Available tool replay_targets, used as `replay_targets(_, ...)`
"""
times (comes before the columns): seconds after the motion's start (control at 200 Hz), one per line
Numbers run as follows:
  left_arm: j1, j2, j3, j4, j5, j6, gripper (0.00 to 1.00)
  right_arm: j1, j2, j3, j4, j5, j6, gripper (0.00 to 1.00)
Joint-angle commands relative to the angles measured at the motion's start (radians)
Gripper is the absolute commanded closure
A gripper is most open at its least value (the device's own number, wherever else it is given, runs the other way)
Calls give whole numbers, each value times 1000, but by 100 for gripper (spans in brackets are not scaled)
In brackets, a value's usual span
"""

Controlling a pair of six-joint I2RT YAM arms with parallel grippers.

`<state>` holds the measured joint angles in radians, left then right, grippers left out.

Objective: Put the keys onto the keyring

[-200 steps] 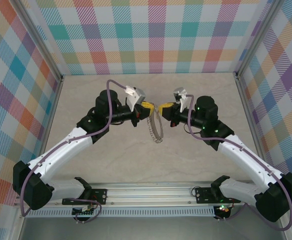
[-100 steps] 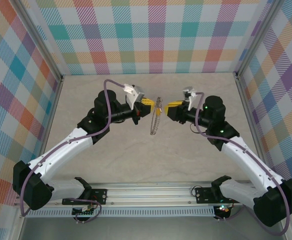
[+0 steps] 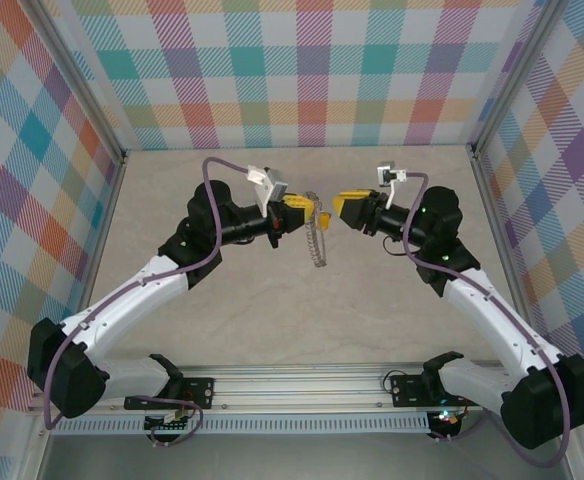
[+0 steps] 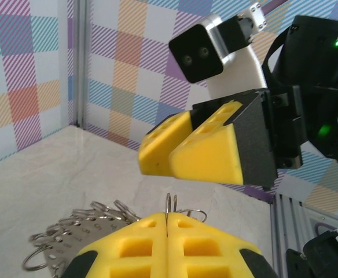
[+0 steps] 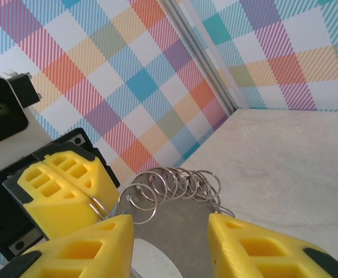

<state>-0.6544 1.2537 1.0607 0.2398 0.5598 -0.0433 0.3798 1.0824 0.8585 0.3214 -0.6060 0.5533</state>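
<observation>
Above table (image 3: 222, 330): keyring (image 3: 318, 245) hangs from clamped left claw (image 3: 313, 206), right claw (image 3: 339, 204) parted beside.

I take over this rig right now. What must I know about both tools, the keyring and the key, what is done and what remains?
The left tool is shut, pinching one ring of the keyring, which hangs below it.
The right tool is open, facing the left tool, close to the rings, holding nothing.
Done: the keyring is lifted and held.
Left to do: close the right tool on the keyring too; neither tool holds a key.
</observation>
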Motion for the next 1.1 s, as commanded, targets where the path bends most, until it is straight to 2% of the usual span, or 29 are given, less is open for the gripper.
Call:
replay_targets(0.0, -10, 5, -1, 113, 52, -53, 100, -4, 18, 33, 134, -42, 62, 61)
replay_targets(0.17, 8, 15, -1, 168, 68, -107, 100, -4, 35, 25, 217, -51, 109, 64)
replay_targets(0.38, 17, 30, 5, 209, 82, -145, 100, -2, 72, 3, 300, -64, 179, 81)
replay_targets(0.55, 19, 43, 17, 225, 76, -152, 100, 21, 77, -23, 343, -78, 205, 89)
replay_targets(0.885, 31, 82, 54, 260, 81, -172, 100, 55, -20, -122, 240, -52, 182, 88)
replay_targets(1.095, 39, 87, 64, 257, 95, -173, 100, 49, -112, -101, 71, -2, 76, 74)
